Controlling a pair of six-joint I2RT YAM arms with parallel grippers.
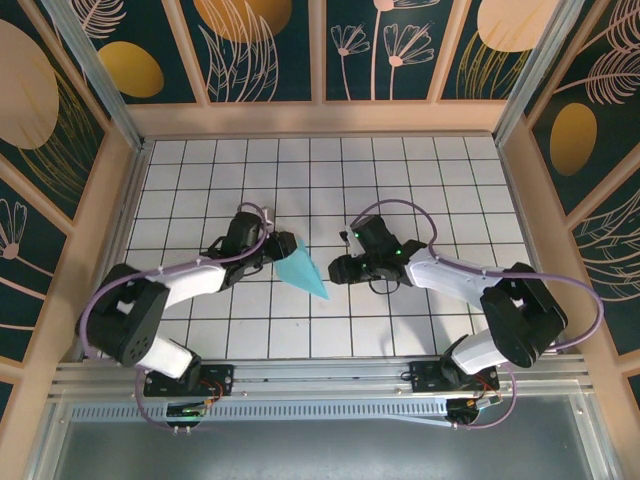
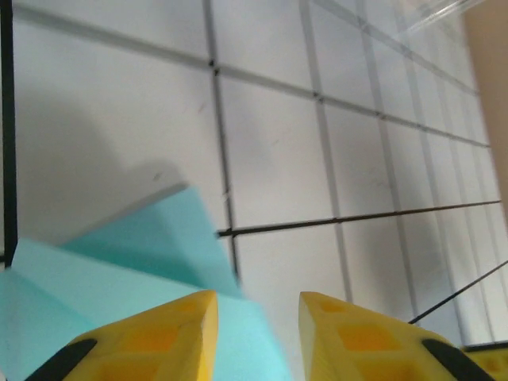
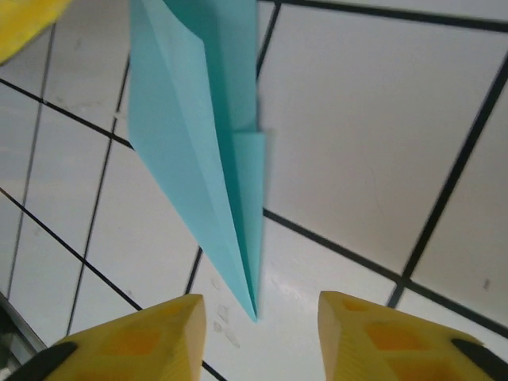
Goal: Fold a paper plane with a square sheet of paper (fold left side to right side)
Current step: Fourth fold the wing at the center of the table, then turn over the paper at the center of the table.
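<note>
The paper plane [image 1: 303, 268] lies on the white tiled worktop [image 1: 400, 180] between the two arms, its pointed tip toward the near right. The left jaws stand apart at its wide tail end, gripping nothing. The right jaws, also apart and empty, face the tip, which points into their gap.

The paper plane [image 3: 208, 151], upper left in my right wrist view, was thin matt paper with sharp creases. The fingers [image 3: 381, 341] of my right gripper [image 3: 260, 305] looked like smooth yellow plastic. The table [image 1: 400, 180] was white, smooth and slightly glossy. The rail [image 1: 320, 378] at the bottom of the top view was ribbed metal.
</note>
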